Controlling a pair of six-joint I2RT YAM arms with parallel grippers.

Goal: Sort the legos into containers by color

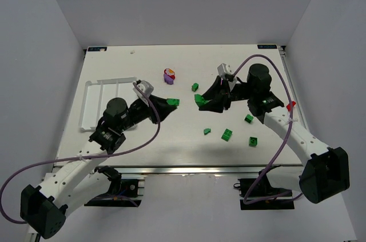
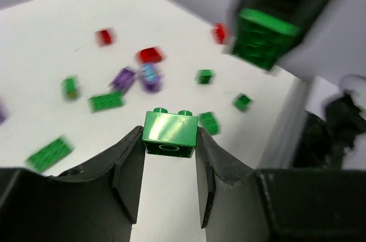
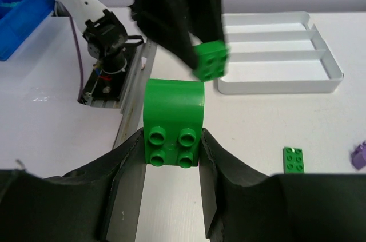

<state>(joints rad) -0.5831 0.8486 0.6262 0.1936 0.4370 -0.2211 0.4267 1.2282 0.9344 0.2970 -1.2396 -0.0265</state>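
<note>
I have a green brick point(image 2: 170, 129) clamped studs-up in my left gripper point(image 2: 169, 146) and a round-topped green brick point(image 3: 173, 113) in my right gripper point(image 3: 171, 142). Loose green bricks point(image 1: 227, 135) lie near the right gripper. The white tray point(image 1: 90, 90) sits just left of the left gripper.

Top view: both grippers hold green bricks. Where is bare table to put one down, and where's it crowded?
Bare: the near-centre strip between the left arm and the small green plastic piece; the far edge behind the white compartmented plastic tray. Crowded: loose green plastic bricks near right.
</note>
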